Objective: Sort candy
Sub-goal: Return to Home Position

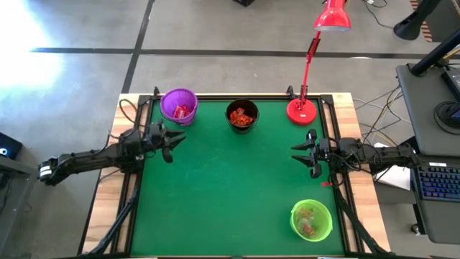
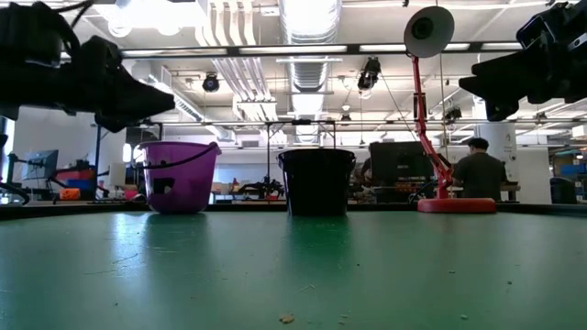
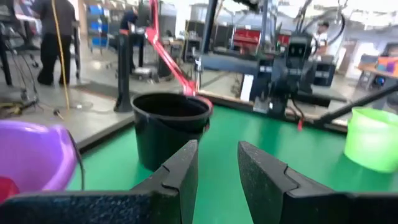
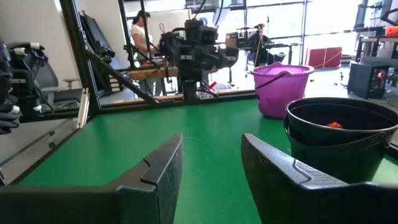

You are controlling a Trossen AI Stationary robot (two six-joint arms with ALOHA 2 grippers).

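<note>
High view: candy (image 1: 242, 117) lay jumbled in cups (image 1: 178, 95), axes indiscernible; my left gripper (image 1: 171, 144) and right gripper (image 1: 303, 152) gaped empty at opposite tabletop (image 1: 230, 180) edges.

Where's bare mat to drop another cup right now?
The whole middle of the green mat is bare, between left claw and right claw, down to the edge beside the green cup. Crowded: the opposite edge, with purple cup, black cup, lamp base.
</note>
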